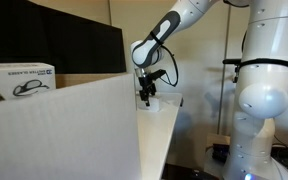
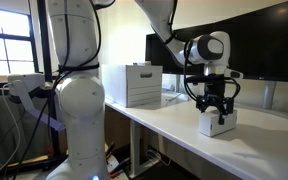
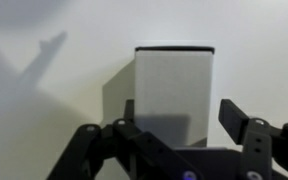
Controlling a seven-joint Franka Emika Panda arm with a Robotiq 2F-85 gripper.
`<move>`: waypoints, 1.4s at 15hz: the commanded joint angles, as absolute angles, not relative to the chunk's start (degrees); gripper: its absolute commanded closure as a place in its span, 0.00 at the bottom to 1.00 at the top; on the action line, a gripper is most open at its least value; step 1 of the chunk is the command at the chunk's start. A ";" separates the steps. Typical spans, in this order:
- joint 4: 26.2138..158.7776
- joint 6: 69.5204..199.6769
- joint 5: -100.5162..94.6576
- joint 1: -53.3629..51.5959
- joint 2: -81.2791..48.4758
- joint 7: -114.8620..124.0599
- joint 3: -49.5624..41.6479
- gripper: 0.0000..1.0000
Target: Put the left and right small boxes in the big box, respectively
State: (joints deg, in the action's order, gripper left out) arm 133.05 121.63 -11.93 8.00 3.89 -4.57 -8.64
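Targeting small box [image 3: 174,80], upright on worktop [image 2: 174,130] just past big box [image 1: 74,130] wall. Straddling its top with claw [image 2: 217,110], jaws apart, gap showing on one side, no clamp yet. Could tip or skid it by closing off-centre; could drop it short of big box on a shallow grip. No readable print here; on second small box [image 1: 19,78], seen over big box wall, only an eyeglasses drawing, text too small.

white table [image 2: 174,128] with an upright small white box [image 2: 219,123] and, well apart, the big pale carton [image 1: 64,130]
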 commanded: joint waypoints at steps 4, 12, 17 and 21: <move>135.86 121.55 -12.29 8.12 5.36 -3.94 -8.40 0.63; 131.82 116.74 -11.53 7.60 6.51 -2.41 -7.52 0.69; 127.71 109.35 -9.98 6.25 8.81 -4.32 -6.33 0.69; 124.84 105.86 -9.54 4.74 11.26 -5.68 -5.33 0.69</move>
State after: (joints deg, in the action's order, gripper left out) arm 126.23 108.65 -11.07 5.41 8.78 -3.96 -5.91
